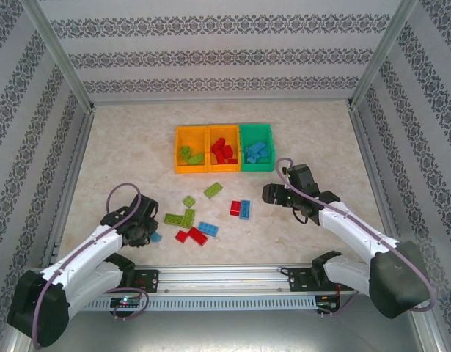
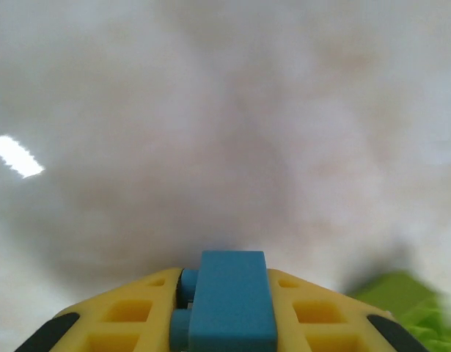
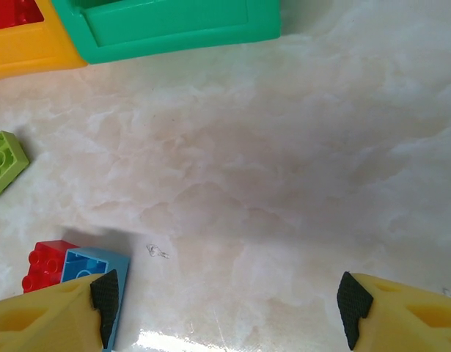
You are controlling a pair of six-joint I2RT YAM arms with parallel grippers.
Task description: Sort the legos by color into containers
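My left gripper (image 1: pixel 146 233) is low over the table at the front left, shut on a small blue lego (image 2: pixel 231 304) that sticks out between its yellow fingers (image 2: pixel 126 319). A lime green lego (image 2: pixel 408 301) lies blurred just to its right. Loose legos lie mid-table: green ones (image 1: pixel 213 190) (image 1: pixel 181 217), a red and blue pair (image 1: pixel 240 209), a blue one (image 1: pixel 207 229) and red ones (image 1: pixel 191 235). The containers stand behind: an orange bin (image 1: pixel 191 170) with green legos, an orange bin (image 1: pixel 224 168) with red, a green bin (image 1: pixel 256 167) with blue. My right gripper (image 1: pixel 271 194) hangs open over bare table (image 3: pixel 225 308), right of the red and blue pair (image 3: pixel 64 265).
Metal frame posts and patterned walls close in the table on the left, right and back. The aluminium rail (image 1: pixel 225 275) carrying both arm bases runs along the near edge. Bare marble surface lies right of the right gripper and in front of the bins.
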